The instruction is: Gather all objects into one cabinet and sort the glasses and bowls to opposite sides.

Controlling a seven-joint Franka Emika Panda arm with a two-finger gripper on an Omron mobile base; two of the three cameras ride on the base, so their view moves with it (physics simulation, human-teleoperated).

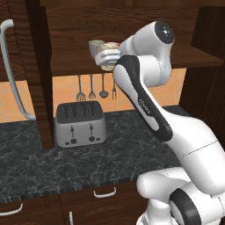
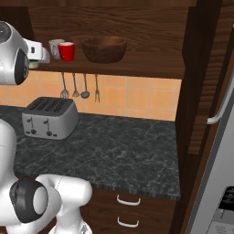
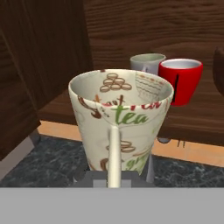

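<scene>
Left base view: arm reaches up from lower right to the cabinet shelf (image 1: 70, 66). Gripper (image 1: 107, 56) sits at the shelf's front edge, hand largely covered by the forearm. A cream mug (image 1: 110, 46) shows in part at the hand, patterned. Grey cup (image 1: 96, 46) stands on the shelf just left of and behind it. Long curved white door handle (image 1: 11, 70) on the open door at far left. Below the shelf: toaster (image 1: 80, 124) on the dark marble counter (image 1: 110, 154), utensils (image 1: 92, 88) hanging on the tiled wall above it.

Right base view: shelf carries, L to R, grey cup (image 2: 55, 47), red cup (image 2: 66, 51) touching or just in front of it, then the wooden bowl (image 2: 104, 48) just beside the red cup. Bowl is near shelf centre; cups are toward the left end. White hand enters at left edge, by the shelf's left end; jaws not visible here. Toaster (image 2: 49, 117) on counter below, utensils (image 2: 80, 89) above it.

Hand view: cream mug (image 3: 120, 122) fills centre, upright, printed w/ "tea" and brown motifs, handle facing camera. Gripper (image 3: 114, 177) is closed tight on the mug's lower part; fingertips mostly hidden behind the mug, so exact contact pts can't be read. Mug is held off the shelf's front edge, counter visible beneath it. Beyond it: grey cup (image 3: 146, 62) and red cup (image 3: 180, 81) side by side on the shelf board (image 3: 87, 107), red one to the right. Cabinet side wall (image 3: 43, 52) at left.
</scene>
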